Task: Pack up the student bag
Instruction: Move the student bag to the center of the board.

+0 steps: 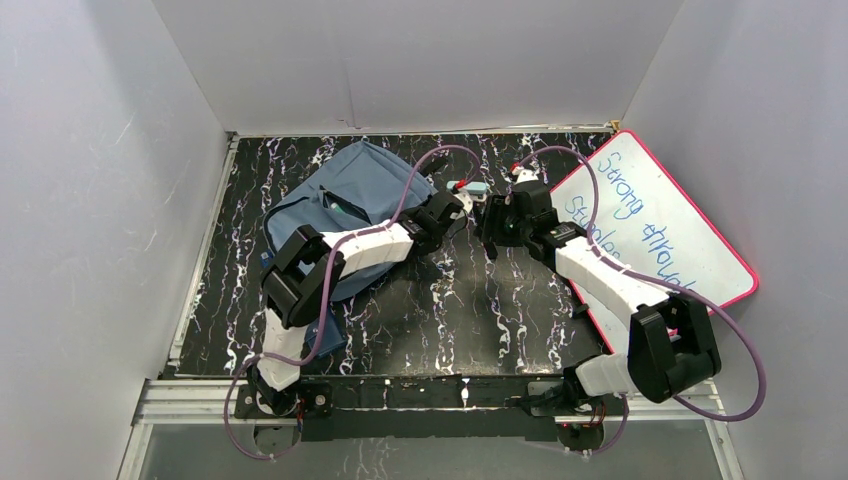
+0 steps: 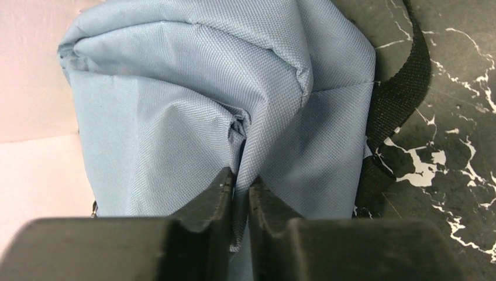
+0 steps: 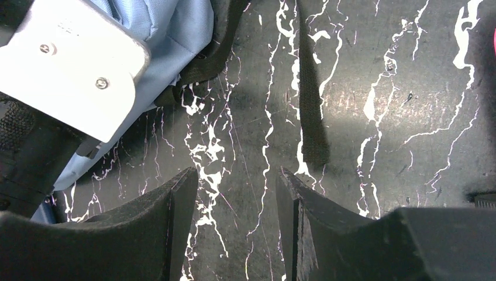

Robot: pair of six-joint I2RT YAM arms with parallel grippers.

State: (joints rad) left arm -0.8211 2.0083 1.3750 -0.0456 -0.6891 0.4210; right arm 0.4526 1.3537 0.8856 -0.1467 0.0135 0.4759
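The slate-blue student bag [image 1: 345,195] lies on the black marbled table at the back left. My left gripper [image 1: 458,208] is at the bag's right edge and is shut on a fold of its fabric [image 2: 243,175]; the cloth bunches up between the fingers. A black strap [image 2: 403,88] curves beside the bag. My right gripper [image 1: 492,228] hovers just right of the left one, open and empty over bare table [image 3: 237,175]. In its view a corner of the bag [image 3: 175,23] and a loose black strap [image 3: 310,88] show ahead of the fingers.
A whiteboard [image 1: 655,225] with a red rim and blue writing lies at the right. A small teal object [image 1: 470,187] lies behind the left gripper. A dark blue flat item [image 1: 325,335] lies near the left arm's base. White walls enclose the table.
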